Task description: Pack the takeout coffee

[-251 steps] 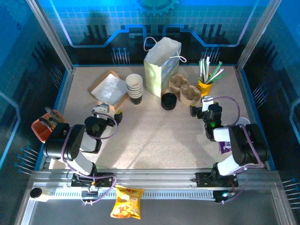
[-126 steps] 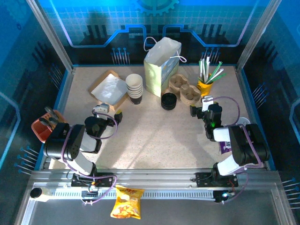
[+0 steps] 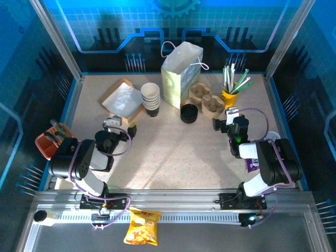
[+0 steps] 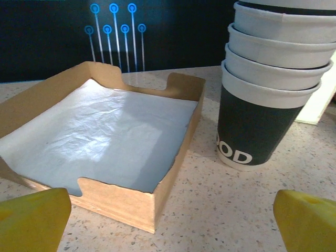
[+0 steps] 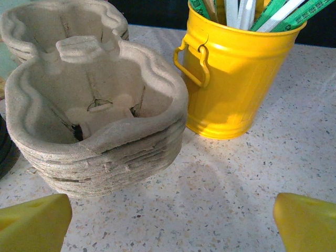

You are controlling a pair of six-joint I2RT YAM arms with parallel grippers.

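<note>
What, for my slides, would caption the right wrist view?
Open right gripper faces a stack of brown moulded-pulp cup carriers beside a yellow metal pail of straws.

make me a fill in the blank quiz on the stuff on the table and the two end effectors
1. The stack of paper cups stands between the cardboard tray and the tall, handled ____.
2. The bucket holding the straws is ____ in colour.
3. The left end effector and the right end effector are both ____.

Missing words: paper bag; yellow; open.
</note>
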